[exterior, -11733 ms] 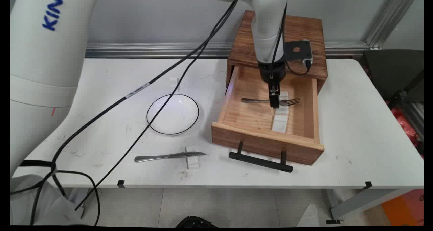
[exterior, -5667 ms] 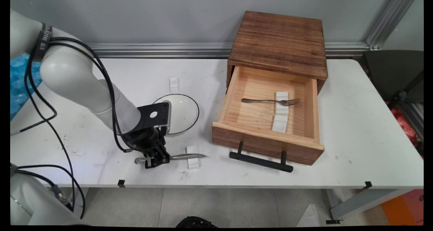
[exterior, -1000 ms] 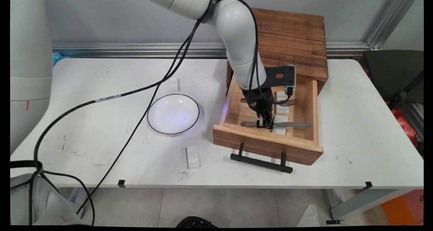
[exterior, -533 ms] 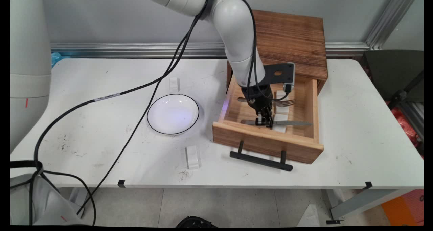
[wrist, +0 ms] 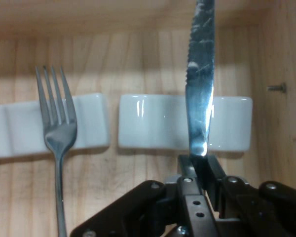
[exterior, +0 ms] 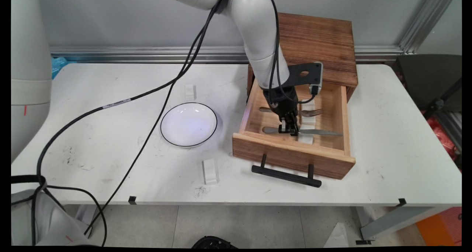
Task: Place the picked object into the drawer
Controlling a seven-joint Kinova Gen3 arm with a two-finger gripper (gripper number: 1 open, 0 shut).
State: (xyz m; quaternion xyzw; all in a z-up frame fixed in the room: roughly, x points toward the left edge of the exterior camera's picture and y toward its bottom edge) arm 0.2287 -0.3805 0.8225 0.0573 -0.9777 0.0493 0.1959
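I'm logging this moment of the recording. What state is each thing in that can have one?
Drawer: pulled open from the wooden box.
Gripper: down inside the drawer, jaws shut on the knife.
Knife: held by its handle, blade lying over a white rest.
Fork: lying free in the drawer, tines on the other white rest.
Plate: upright on the table, nothing on it.

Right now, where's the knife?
In the open wooden drawer, near its front, held by the gripper: the knife lies over a white rest, beside the fork.
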